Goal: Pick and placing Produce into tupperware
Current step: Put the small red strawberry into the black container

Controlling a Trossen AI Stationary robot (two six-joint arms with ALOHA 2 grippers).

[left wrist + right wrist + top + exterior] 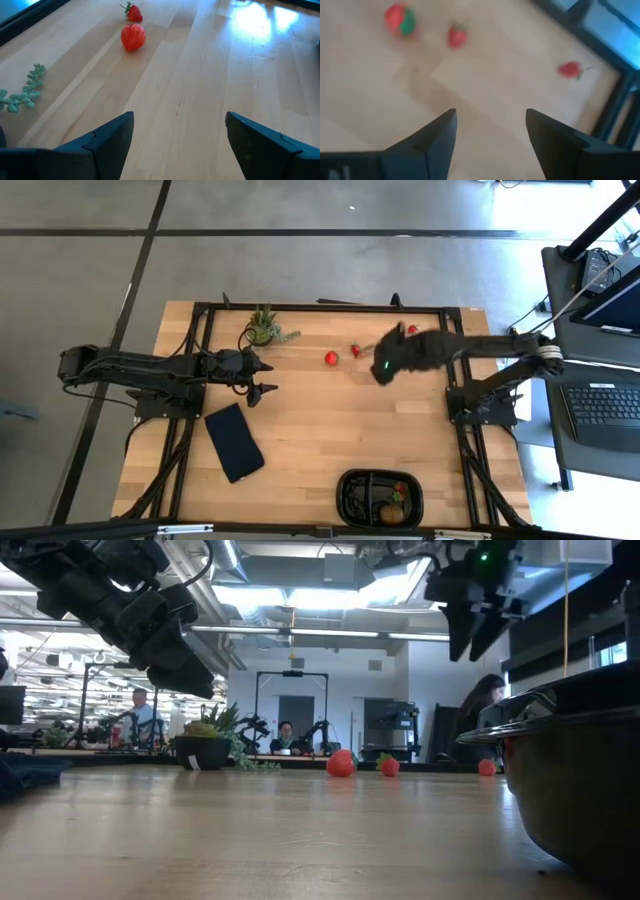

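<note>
Three red produce pieces lie on the wooden table at the far side: one (331, 358), one (355, 351) and one (412, 329) by the far frame rail. The black tupperware (352, 485) stands at the near edge with a brown fruit (388, 513) and a red piece (401, 490) inside. My right gripper (383, 368) hangs open above the table just right of the two middle pieces, which show in its wrist view (400, 20) (456, 36). My left gripper (268, 377) waits open at the left, pointing at the same pieces (133, 37) (133, 12).
A spiky green potted plant (264, 328) stands at the far left, a sprig of it (22, 95) lying near my left gripper. A flat navy slab (234, 442) lies near left. The table's middle is bare wood. People sit in the room behind the table.
</note>
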